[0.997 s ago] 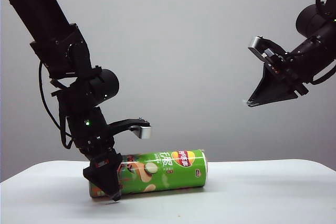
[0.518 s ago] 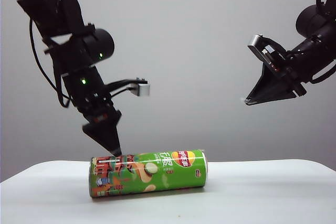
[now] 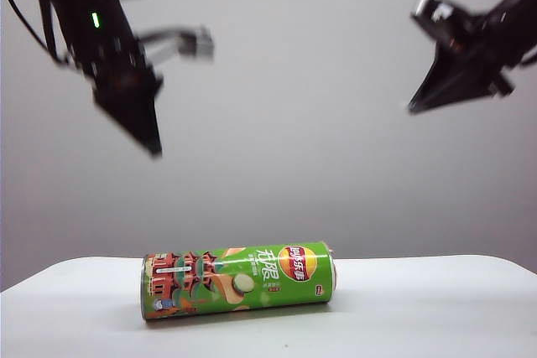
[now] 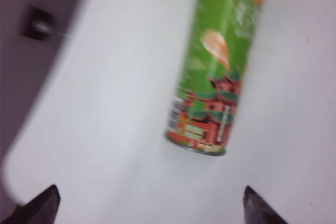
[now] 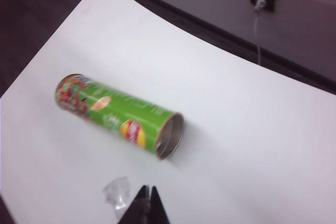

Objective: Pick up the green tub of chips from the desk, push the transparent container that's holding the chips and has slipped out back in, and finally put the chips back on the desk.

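A glossy green chip can (image 3: 237,281) lies on its side on my smooth white desk (image 3: 419,308). My left gripper (image 4: 149,205) hangs spread wide above it; my right gripper (image 5: 146,203), pinched shut, hovers high.

A plain white surface (image 3: 436,308) with rounded corners is seen, smooth and bare over most of its area. The green tub of chips (image 3: 238,279) is laid on its side directly on the surface, its red-orange artwork end turned towards the left of the exterior view and its open end (image 5: 170,136) towards the right. A small crumpled piece of clear plastic (image 5: 116,190) is seen at the tip of the right gripper, in the air, apart from the tub.
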